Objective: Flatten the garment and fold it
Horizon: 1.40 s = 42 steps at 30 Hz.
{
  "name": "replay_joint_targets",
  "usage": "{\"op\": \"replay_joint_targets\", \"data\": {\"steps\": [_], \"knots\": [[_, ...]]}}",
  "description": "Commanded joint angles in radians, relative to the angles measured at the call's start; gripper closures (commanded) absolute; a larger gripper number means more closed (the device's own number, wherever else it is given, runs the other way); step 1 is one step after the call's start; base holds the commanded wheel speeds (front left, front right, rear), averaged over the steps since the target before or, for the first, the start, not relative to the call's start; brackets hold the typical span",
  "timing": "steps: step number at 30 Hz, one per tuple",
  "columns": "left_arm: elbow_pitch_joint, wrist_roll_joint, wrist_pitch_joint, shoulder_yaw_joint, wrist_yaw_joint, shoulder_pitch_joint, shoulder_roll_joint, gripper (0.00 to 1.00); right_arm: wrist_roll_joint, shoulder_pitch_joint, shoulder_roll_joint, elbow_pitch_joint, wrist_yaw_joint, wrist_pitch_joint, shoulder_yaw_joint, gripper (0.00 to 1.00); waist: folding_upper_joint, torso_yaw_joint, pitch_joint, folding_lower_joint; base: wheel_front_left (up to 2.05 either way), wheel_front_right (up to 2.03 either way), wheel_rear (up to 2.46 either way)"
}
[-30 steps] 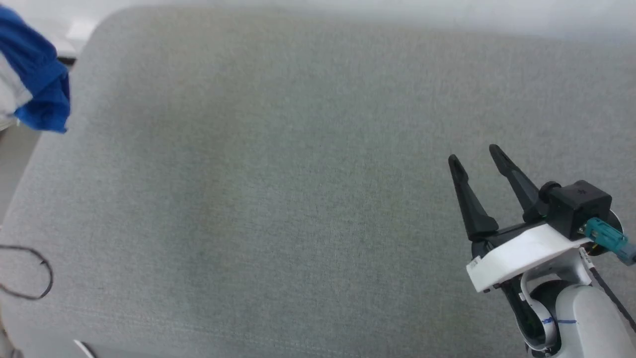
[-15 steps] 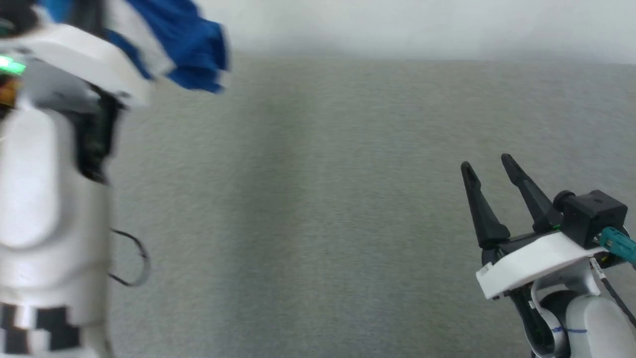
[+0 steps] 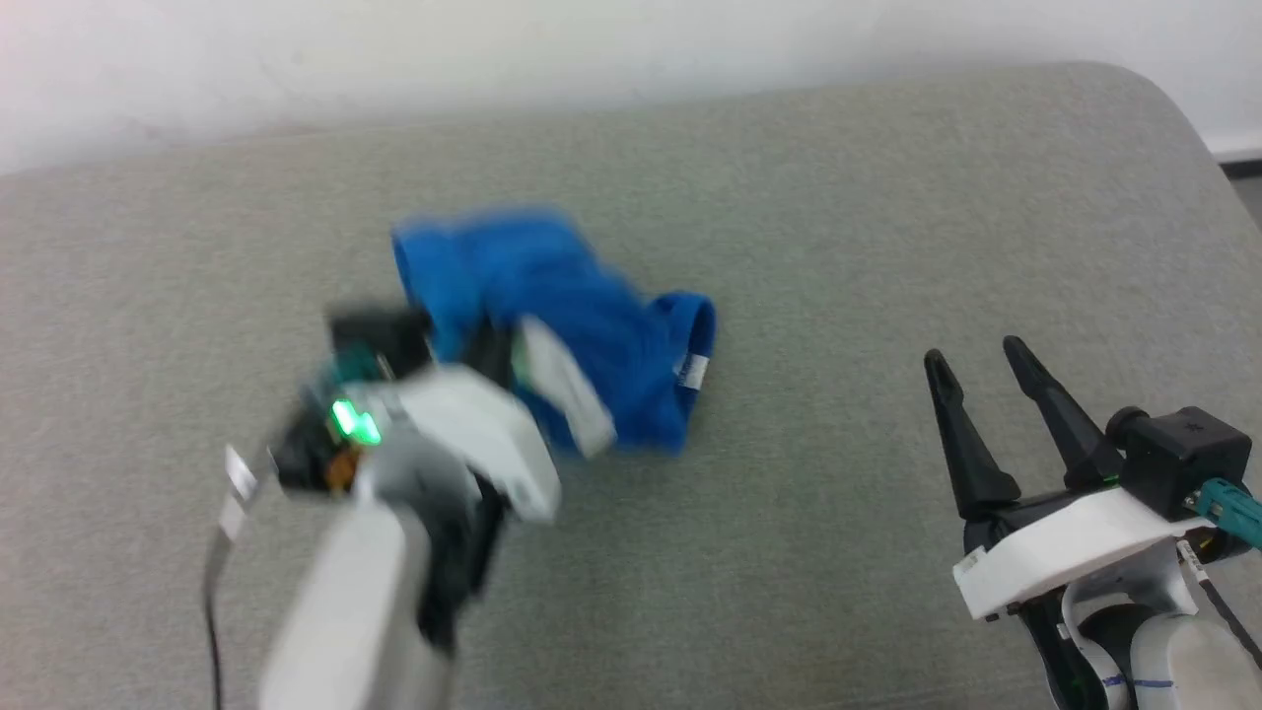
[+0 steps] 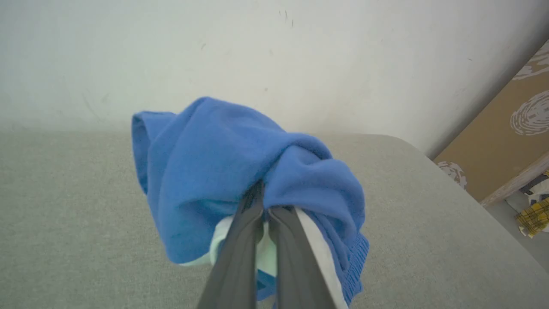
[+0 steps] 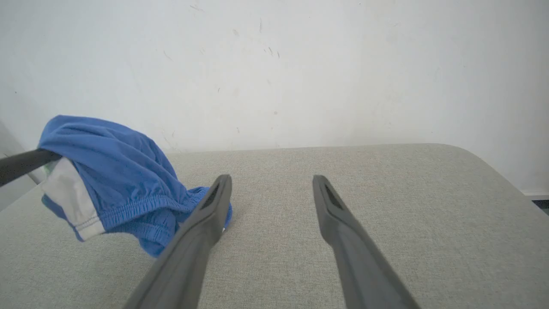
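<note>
The garment point(image 3: 582, 325) is a bunched blue bundle with a white stripe and a small white label, over the middle of the grey padded table point(image 3: 838, 197). My left gripper point(image 3: 498, 350), blurred in the head view, is shut on it. In the left wrist view the two fingers meet at the gripper's tip point(image 4: 265, 201), and the blue fabric point(image 4: 206, 171) is draped over them. From the right wrist view the garment point(image 5: 116, 176) hangs from a dark left finger point(image 5: 21, 165), its lower folds still above the table. My right gripper point(image 3: 974, 355) point(image 5: 272, 180) stands open and holds nothing, to the garment's right.
A white wall point(image 5: 300, 64) rises behind the table's far edge. The table's rounded corner point(image 4: 407, 146) is at the far right, with a brown patterned board point(image 4: 506, 137) and a yellow plaid cloth point(image 4: 532, 216) beyond it. A dark cable point(image 3: 209, 592) hangs at the lower left.
The head camera has swung. My left arm has come in from the far left and carried the garment to the middle of the table. The right gripper has stayed open.
</note>
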Motion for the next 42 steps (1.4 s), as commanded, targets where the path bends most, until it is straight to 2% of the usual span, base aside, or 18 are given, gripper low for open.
{"op": "replay_joint_targets", "data": {"steps": [1,6,7,8,9,17,26,32,38,42], "knots": [[0.004,0.000,-0.015,-0.018,0.009,0.053,-0.008,1.00,0.009,0.007,0.002,0.000,-0.001,-0.005,0.002,0.00,0.0000,-0.021,0.017,0.0000,0.00,0.00,0.00],[0.038,-0.019,-0.055,-0.065,0.017,0.182,-0.024,1.00,0.016,0.008,0.002,0.008,-0.001,-0.011,0.010,0.00,0.0000,-0.028,0.023,0.0000,0.00,0.00,0.00],[0.044,-0.021,-0.067,-0.069,0.017,0.197,-0.025,0.69,0.016,0.009,0.002,0.012,-0.001,-0.012,0.011,0.00,0.0000,-0.028,0.021,0.0000,0.00,0.00,0.00],[0.044,-0.018,-0.080,-0.075,0.015,0.207,-0.025,0.15,0.016,0.010,0.002,0.015,-0.001,-0.013,0.010,0.00,0.0000,-0.025,0.018,0.0000,0.00,0.00,0.00],[0.041,-0.011,-0.094,-0.082,0.013,0.215,-0.024,0.00,0.016,0.011,0.002,0.019,-0.001,-0.014,0.008,0.00,0.0000,-0.021,0.013,0.0000,0.00,0.00,0.00],[-0.079,0.033,-0.196,-0.092,0.014,0.256,0.005,0.00,0.022,0.026,0.002,0.038,-0.001,-0.010,0.006,0.00,0.0000,0.006,-0.036,0.0000,0.00,0.00,0.00],[-0.273,0.046,-0.212,-0.001,0.060,0.302,0.084,0.00,0.028,0.027,0.002,0.052,-0.001,0.019,0.013,0.00,0.0000,0.063,-0.055,0.0000,0.00,0.00,0.00],[-0.352,0.045,-0.207,0.082,0.088,0.339,0.146,0.00,0.024,0.007,0.000,0.091,-0.001,0.150,0.067,0.00,0.0000,0.105,-0.050,0.0000,0.00,0.00,0.00],[-0.401,0.038,-0.205,0.139,0.102,0.384,0.187,0.00,0.118,-0.032,-0.070,0.147,-0.001,0.335,0.171,0.00,0.0000,0.146,-0.041,0.0000,0.00,0.00,0.00],[-0.416,0.030,-0.210,0.145,0.099,0.392,0.192,0.00,0.208,-0.085,-0.115,0.202,-0.001,0.415,0.248,0.00,0.0000,0.177,-0.023,0.0000,0.00,0.00,0.00]]}}
